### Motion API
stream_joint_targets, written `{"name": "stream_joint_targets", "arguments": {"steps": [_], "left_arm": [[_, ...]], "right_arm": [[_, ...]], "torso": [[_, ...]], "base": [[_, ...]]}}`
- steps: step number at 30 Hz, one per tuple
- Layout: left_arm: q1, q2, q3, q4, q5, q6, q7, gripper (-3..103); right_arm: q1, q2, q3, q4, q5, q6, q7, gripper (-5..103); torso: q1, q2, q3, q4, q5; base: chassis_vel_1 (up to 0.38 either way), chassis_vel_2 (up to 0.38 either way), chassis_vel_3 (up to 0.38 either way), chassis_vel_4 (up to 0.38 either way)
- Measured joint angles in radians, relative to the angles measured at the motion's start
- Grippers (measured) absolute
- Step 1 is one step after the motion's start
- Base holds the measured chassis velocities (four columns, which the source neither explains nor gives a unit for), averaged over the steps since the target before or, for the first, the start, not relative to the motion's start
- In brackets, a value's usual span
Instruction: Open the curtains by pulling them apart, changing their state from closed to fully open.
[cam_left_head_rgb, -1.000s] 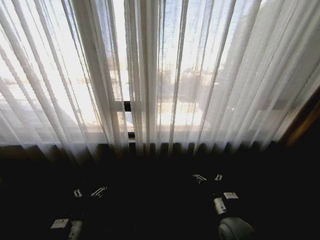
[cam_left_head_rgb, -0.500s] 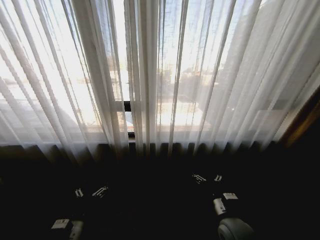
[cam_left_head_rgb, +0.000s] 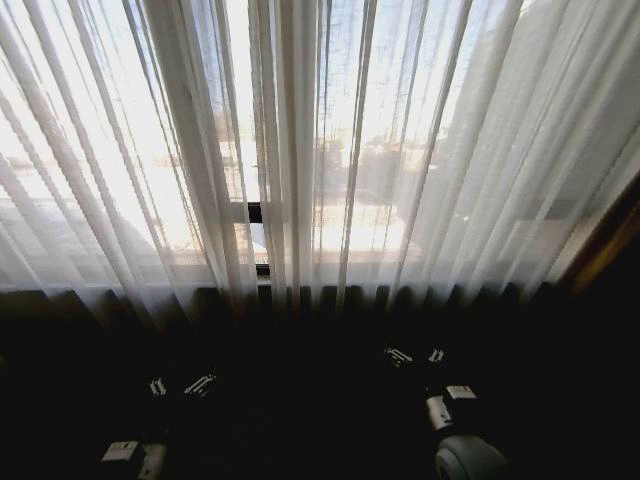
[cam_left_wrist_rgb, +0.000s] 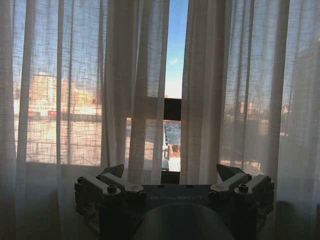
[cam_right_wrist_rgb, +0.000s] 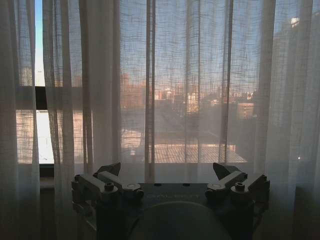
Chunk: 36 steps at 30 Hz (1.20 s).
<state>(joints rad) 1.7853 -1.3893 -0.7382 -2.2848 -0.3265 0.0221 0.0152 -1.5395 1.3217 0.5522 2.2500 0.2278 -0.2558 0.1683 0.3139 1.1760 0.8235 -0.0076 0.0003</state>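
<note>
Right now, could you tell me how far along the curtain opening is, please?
Barely begun: the curtains hang nearly closed, with a narrow gap at the middle. Left gripper and right gripper sit low before them, fingers open, holding no fabric. Both panels need pulling apart.

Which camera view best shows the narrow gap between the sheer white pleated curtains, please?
The left wrist view: the gap sits centred, bare sky between the sheer white pleated curtains. The head view shows a thin slit; the right wrist view catches it at an edge.
</note>
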Motion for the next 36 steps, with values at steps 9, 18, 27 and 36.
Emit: {"name": "stream_joint_targets", "arguments": {"steps": [9, 18, 27, 36], "left_arm": [[0.009, -0.005, 0.004, -0.005, 0.004, -0.009, 0.004, 100], [0.037, -0.013, 0.002, -0.005, 0.006, -0.039, 0.02, 100], [0.052, -0.02, 0.001, -0.008, 0.007, -0.055, 0.025, 100], [0.054, -0.024, 0.002, -0.007, 0.008, -0.063, 0.026, 100]], "right_arm": [[-0.004, 0.0, 0.0, 0.0, -0.001, 0.015, -0.002, 100], [-0.008, 0.001, -0.004, 0.0, -0.002, 0.024, -0.012, 100], [-0.009, 0.005, -0.02, 0.0, -0.007, 0.025, -0.019, 100], [-0.013, 0.009, -0.033, -0.003, -0.029, 0.027, -0.023, 100]], "torso": [[0.0, 0.0, 0.0, -0.0001, 0.0001], [0.0, 0.0, 0.0, 0.0, 0.0004], [0.0, 0.0, 0.0, 0.0, 0.0001], [0.0, 0.0, 0.0, -0.0001, 0.0002]], "base": [[-0.013, 0.071, 0.018, -0.069], [-0.066, 0.302, 0.074, -0.331], [-0.152, 0.426, 0.156, -0.45], [-0.259, 0.466, 0.26, -0.457]]}}
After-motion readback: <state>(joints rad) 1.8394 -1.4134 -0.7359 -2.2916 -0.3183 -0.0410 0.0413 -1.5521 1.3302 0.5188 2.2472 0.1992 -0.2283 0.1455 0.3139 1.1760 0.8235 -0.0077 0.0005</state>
